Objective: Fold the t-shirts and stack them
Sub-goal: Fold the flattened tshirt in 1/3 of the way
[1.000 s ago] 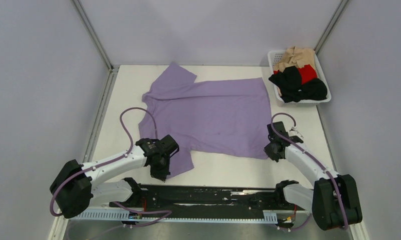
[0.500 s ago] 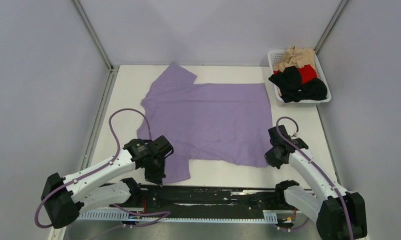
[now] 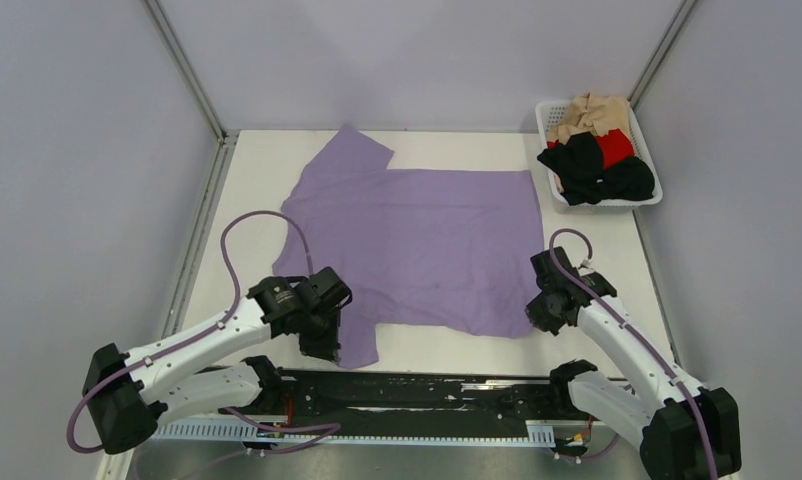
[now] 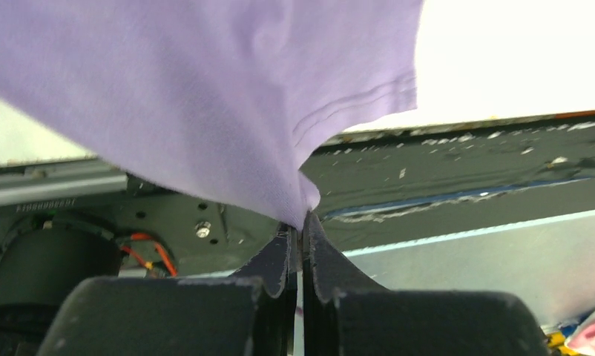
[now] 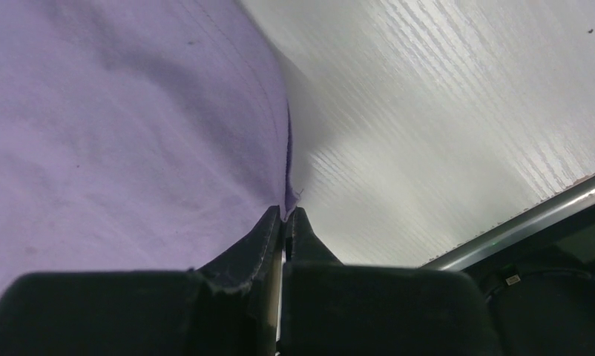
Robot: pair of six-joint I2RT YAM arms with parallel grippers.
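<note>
A lavender t-shirt lies spread flat across the middle of the table. My left gripper is shut on its near-left sleeve; in the left wrist view the cloth hangs pinched between the closed fingertips. My right gripper is shut on the shirt's near-right hem corner, and the right wrist view shows that corner clamped at the tips. More t-shirts, black, red and tan, sit heaped in the basket.
A white mesh basket stands at the table's far right corner. The black rail carrying the arm bases runs along the near edge. Grey walls close in the left, right and back sides.
Both arms pulled the shirt's near edge toward the front. The right jaws closed on the hem corner. The left gripper kept its hold on the sleeve and shifted slightly.
</note>
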